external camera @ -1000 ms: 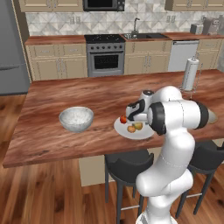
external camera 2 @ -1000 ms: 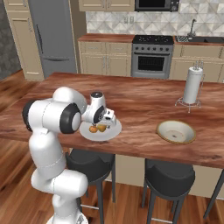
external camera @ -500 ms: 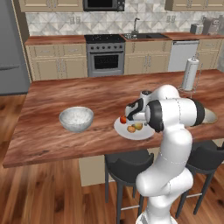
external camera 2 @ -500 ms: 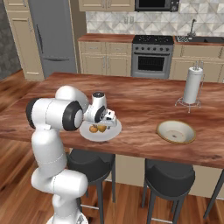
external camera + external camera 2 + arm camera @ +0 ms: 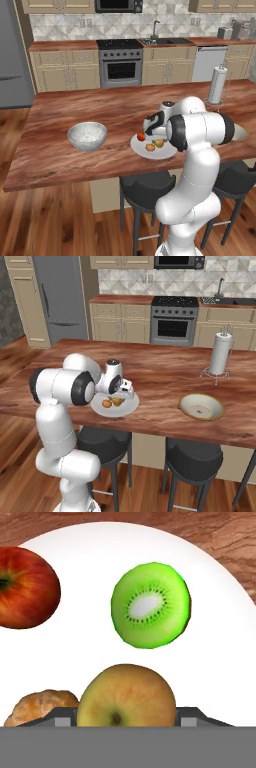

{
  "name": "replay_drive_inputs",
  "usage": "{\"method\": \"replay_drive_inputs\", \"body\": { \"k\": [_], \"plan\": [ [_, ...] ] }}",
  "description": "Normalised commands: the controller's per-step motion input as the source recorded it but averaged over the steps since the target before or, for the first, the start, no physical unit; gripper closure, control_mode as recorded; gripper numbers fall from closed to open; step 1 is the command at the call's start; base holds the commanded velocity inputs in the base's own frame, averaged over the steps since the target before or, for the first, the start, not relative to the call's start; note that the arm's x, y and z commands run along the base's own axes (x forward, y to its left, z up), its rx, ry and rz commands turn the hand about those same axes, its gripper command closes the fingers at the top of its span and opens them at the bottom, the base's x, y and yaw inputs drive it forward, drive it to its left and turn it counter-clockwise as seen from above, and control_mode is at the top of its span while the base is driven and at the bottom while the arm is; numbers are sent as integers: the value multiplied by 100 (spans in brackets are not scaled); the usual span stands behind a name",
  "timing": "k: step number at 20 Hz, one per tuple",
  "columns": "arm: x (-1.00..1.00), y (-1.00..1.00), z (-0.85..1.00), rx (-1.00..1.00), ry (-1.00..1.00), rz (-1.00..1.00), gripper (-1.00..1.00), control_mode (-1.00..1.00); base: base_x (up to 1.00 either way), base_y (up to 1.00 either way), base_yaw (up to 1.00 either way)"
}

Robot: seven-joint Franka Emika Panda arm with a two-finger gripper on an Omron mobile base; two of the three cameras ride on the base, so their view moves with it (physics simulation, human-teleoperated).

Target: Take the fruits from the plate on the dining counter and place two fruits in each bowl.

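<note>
From the left base view, the pincer (image 5: 151, 129) hangs low over the plate (image 5: 141, 148), which sits on the dining worktop (image 5: 75, 107) with the red fruit (image 5: 141, 136) at its rim; the grey bowl (image 5: 87, 135) stands well apart.

From the right, the beige bowl (image 5: 201, 406) is far off too, so a weak hold could drop fruit in transit.

In the hand view, the yellow-green fruit (image 5: 126, 696) lies between the tips, touching the orange one (image 5: 42, 708) (likely to get nudged). I cannot tell whether the pincer grips.
</note>
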Motion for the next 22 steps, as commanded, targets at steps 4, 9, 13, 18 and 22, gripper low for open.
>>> {"method": "replay_drive_inputs", "body": {
  "k": [4,9,13,18,22],
  "plan": [
    [-16,-34,58,0,0,-3,100,-100,0,0,0],
    [-31,-70,58,0,-4,-4,100,-100,0,0,0],
    [-29,-53,75,0,0,-9,100,-100,0,0,0],
    [-8,-73,58,0,0,-13,100,-100,0,0,0],
    [-11,-85,35,0,3,-20,100,-100,0,0,0]
  ]
}}
